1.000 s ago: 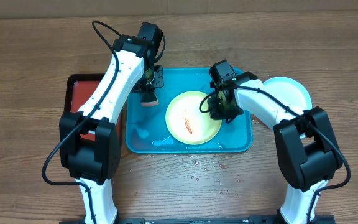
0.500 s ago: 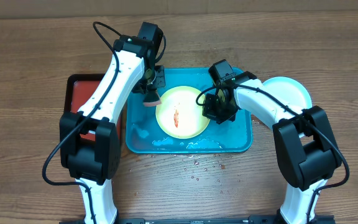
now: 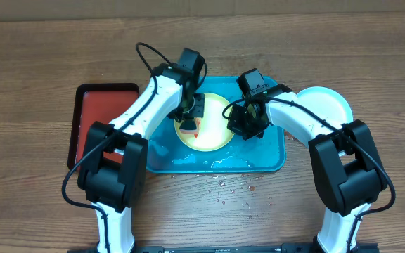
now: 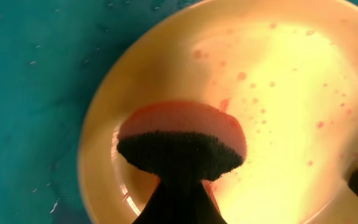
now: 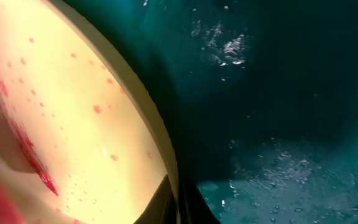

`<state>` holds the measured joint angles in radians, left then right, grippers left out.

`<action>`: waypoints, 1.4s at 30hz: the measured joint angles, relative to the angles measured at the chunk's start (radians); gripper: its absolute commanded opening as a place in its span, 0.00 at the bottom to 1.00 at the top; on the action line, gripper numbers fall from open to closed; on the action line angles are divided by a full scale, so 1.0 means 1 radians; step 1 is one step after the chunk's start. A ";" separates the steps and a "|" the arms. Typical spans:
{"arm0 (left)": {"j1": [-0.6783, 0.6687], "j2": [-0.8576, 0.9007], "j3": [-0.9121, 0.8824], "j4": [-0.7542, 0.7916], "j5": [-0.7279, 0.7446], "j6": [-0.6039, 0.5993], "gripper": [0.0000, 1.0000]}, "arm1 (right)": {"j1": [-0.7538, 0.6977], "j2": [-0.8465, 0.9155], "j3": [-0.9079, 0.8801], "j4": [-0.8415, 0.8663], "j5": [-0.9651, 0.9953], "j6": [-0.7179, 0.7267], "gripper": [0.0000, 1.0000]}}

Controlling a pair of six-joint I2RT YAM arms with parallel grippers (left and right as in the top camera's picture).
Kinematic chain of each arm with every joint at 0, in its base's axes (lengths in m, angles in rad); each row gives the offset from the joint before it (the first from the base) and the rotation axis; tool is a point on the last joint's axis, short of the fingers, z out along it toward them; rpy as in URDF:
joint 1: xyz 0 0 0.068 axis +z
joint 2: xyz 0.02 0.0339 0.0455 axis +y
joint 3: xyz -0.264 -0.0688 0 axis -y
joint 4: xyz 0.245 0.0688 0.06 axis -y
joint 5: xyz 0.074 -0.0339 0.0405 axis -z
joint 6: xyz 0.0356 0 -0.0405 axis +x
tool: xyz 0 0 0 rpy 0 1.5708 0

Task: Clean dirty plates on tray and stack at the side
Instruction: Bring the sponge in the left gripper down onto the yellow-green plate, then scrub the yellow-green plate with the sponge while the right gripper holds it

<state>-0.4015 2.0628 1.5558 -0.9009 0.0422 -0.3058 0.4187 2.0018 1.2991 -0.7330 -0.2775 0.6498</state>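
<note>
While the right pincer clamps its rim, the plate extends leftward.

Left gripper and right gripper close over plate; tray front edge open

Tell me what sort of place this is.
Probably a robotics lab's dishwashing bench: robot arms at a wooden table, a wet turquoise tray holding a red-smeared plate, a scrubbing sponge against it.
</note>
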 measured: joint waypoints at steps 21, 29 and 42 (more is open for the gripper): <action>-0.013 -0.010 -0.166 0.212 0.288 0.191 0.04 | 0.016 0.000 -0.005 0.009 -0.010 -0.033 0.04; -0.029 -0.010 -0.178 0.380 0.195 0.083 0.04 | 0.016 0.000 -0.005 0.010 -0.011 -0.033 0.04; -0.044 -0.021 -0.167 0.224 -0.220 -0.089 0.04 | 0.045 0.002 -0.008 0.026 -0.035 -0.047 0.04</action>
<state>-0.4454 2.0422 1.3888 -0.6765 -0.1776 -0.3943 0.4633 2.0041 1.2907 -0.7074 -0.3130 0.6025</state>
